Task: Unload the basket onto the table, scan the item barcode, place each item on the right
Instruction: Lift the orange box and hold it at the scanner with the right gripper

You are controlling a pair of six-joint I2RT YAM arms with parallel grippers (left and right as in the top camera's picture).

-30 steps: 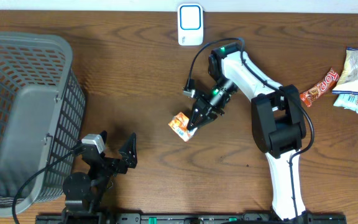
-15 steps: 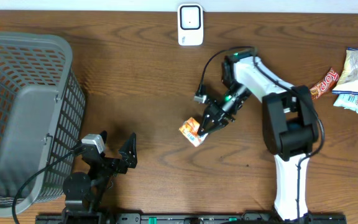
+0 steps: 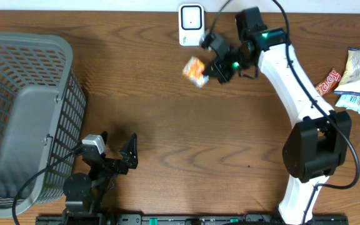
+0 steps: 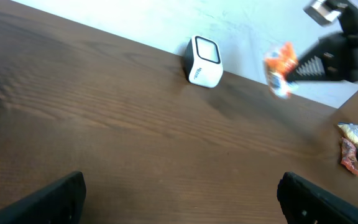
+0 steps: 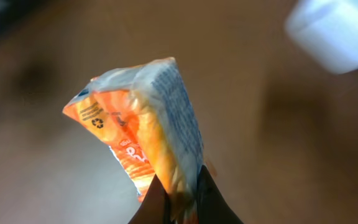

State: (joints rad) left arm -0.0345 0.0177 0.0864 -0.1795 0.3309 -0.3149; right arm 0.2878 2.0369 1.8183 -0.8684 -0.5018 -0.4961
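Note:
A small orange and white snack packet (image 3: 195, 70) hangs in the air, pinched at one edge by my right gripper (image 3: 210, 71), which is shut on it. In the right wrist view the packet (image 5: 143, 137) rises from between the dark fingertips (image 5: 157, 205). It is held just below and right of the white barcode scanner (image 3: 191, 24) standing at the table's far edge. The left wrist view shows the scanner (image 4: 204, 61) with the packet (image 4: 279, 68) to its right. My left gripper (image 3: 115, 152) rests open near the front left, with nothing between its fingers.
A grey mesh basket (image 3: 24, 119) fills the left side of the table. Several other snack packets (image 3: 349, 78) lie at the right edge. Bare wood spans the middle of the table.
My right arm has lifted the packet off the table middle and carried it back and slightly right, up to the scanner. The left arm has stayed still.

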